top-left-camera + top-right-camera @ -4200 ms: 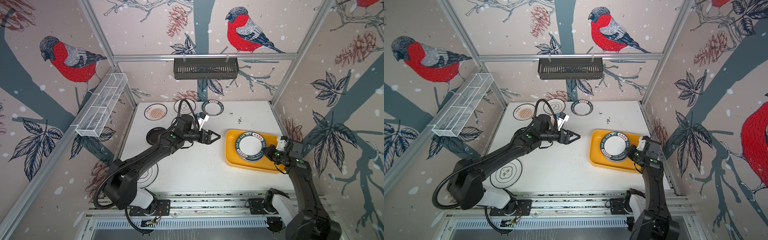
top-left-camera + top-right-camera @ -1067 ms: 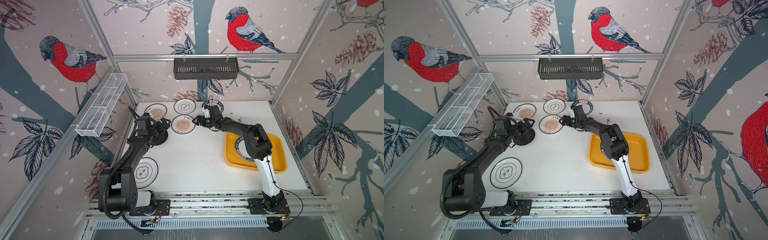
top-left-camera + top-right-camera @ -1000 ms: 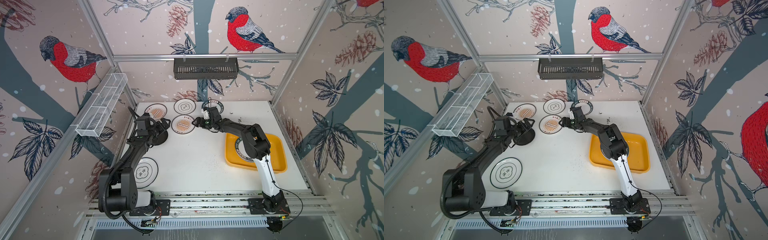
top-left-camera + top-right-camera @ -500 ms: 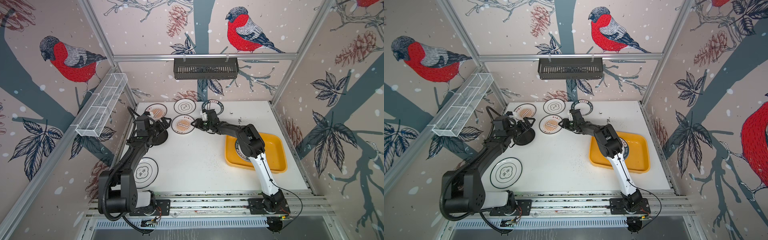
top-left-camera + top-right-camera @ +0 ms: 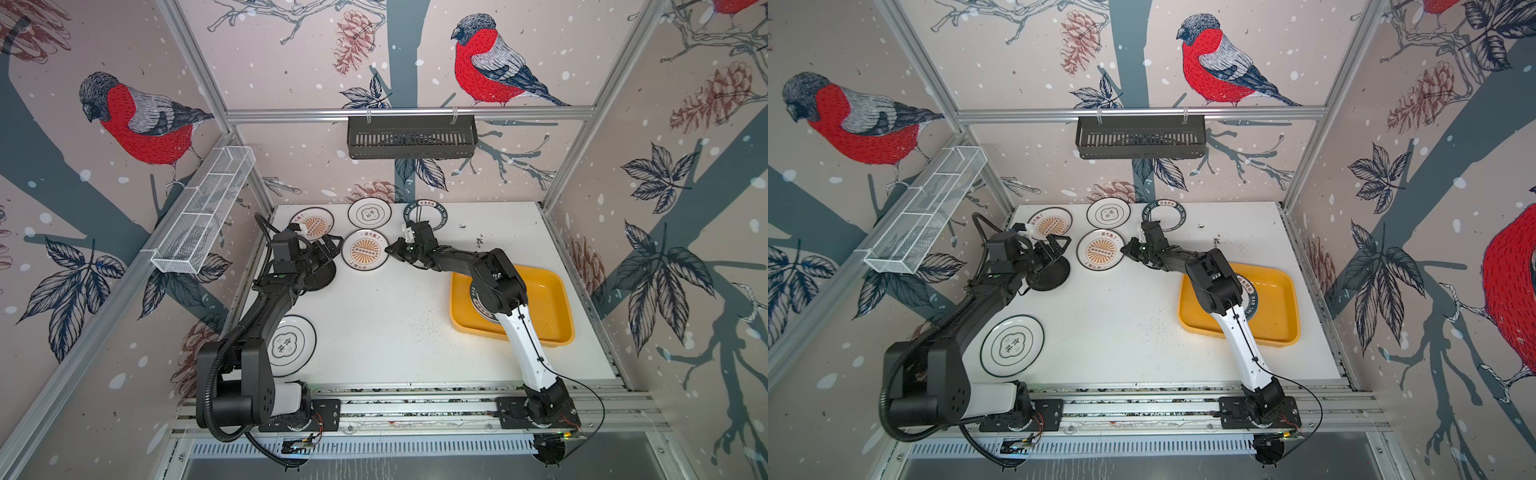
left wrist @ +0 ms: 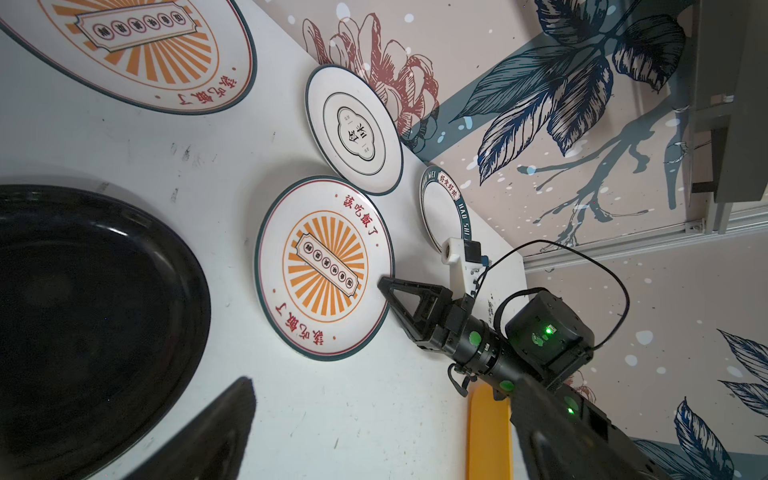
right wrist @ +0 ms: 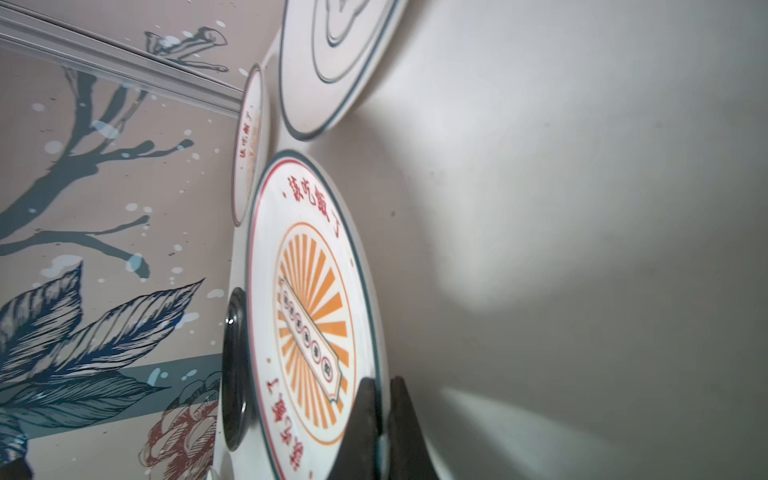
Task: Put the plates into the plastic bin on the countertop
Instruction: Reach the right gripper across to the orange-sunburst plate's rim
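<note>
jaws first, from the top views: right gripper (image 5: 388, 250) pinched shut on the bin-facing rim of a sunburst plate (image 5: 365, 250), well apart from the plastic bin (image 5: 552, 307), off toward the back-left of it. left gripper (image 5: 330, 248) spread wide open over the black plate (image 5: 321, 277), farther again from the bin, gripping nothing. guessing a rim pinch for lack of any other handle on a flat shallow plate, and the bin-side edge for a straight drag or lift back toward the bin. also visible only from up here: a stack of green-rimmed plates (image 5: 1252, 300) already inside the bin, half hidden under the right arm, plus five other plates, black one included, loose on the countertop (image 5: 395, 324), none touching the bin.

left wrist view: gives the low side look missing from above. right gripper tips closed to a point right at the plate edge, plate seemingly flat on the countertop. shows both left fingers (image 6: 216, 428), spread wide apart. only a yellow sliver of the bin.

right wrist view: closest proof of the clamp, two fingertips (image 7: 361, 415) sandwiching the rim, one per face. can't tell about any lift-off yet. no bin in shot at all, so no help for aiming the drop.
</note>
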You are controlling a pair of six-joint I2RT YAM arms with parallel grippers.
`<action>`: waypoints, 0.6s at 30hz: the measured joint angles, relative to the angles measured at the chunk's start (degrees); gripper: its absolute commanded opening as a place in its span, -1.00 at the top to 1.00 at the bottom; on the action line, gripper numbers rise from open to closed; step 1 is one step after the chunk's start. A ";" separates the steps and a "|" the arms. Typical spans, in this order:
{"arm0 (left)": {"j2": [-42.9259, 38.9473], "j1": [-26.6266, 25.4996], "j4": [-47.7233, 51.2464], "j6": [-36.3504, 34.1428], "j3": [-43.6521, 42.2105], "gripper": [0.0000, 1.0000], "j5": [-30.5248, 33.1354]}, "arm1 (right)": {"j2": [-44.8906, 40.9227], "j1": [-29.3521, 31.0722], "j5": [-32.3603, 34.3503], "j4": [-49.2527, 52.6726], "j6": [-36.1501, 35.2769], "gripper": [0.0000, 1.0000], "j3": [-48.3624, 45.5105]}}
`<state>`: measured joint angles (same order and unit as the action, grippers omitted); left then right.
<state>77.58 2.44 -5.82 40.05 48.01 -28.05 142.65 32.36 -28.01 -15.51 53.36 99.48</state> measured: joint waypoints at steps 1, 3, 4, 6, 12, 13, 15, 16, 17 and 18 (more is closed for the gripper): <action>0.02 -0.02 -0.07 0.02 0.00 -0.93 -0.20 | -0.09 -0.17 -0.13 0.02 0.46 0.93 -0.33; 0.04 -0.02 -0.42 0.09 -0.02 -0.93 -0.42 | -0.31 -0.24 -0.59 -0.09 0.90 0.94 -1.09; 0.09 -0.02 -0.59 0.15 -0.02 -0.93 -0.42 | -0.55 -0.31 -0.79 -0.22 1.01 0.94 -1.42; 0.22 -0.02 -0.83 0.15 -0.02 -0.92 -0.42 | -1.25 -0.52 -0.83 -0.07 1.05 0.94 -2.27; 1.01 -0.09 -1.20 0.15 -0.02 -0.93 -0.81 | -3.13 -0.55 -0.15 1.79 0.26 0.95 -3.43; 1.11 -0.20 -1.22 0.15 -0.02 -0.93 -0.85 | -3.39 -0.44 0.11 2.56 -0.04 0.95 -3.26; 1.53 -0.39 -1.20 0.09 0.15 -0.93 -0.96 | -4.26 -0.31 1.05 4.20 -1.57 0.95 -2.95; 1.70 -0.46 -1.18 0.00 0.26 -0.93 -1.18 | -4.72 -0.33 1.46 4.96 -2.16 0.95 -2.95; 1.86 -0.63 -1.20 -0.02 0.35 -0.92 -1.38 | -5.33 -0.35 1.81 5.88 -2.71 0.95 -2.95; 1.92 -0.79 -1.20 -0.04 0.35 -0.92 -1.49 | -5.99 -0.37 2.29 6.75 -3.37 0.95 -2.99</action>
<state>79.50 1.65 -7.03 40.01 48.36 -29.54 136.66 31.99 -25.71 -8.75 50.00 96.49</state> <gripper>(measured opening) 0.963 0.078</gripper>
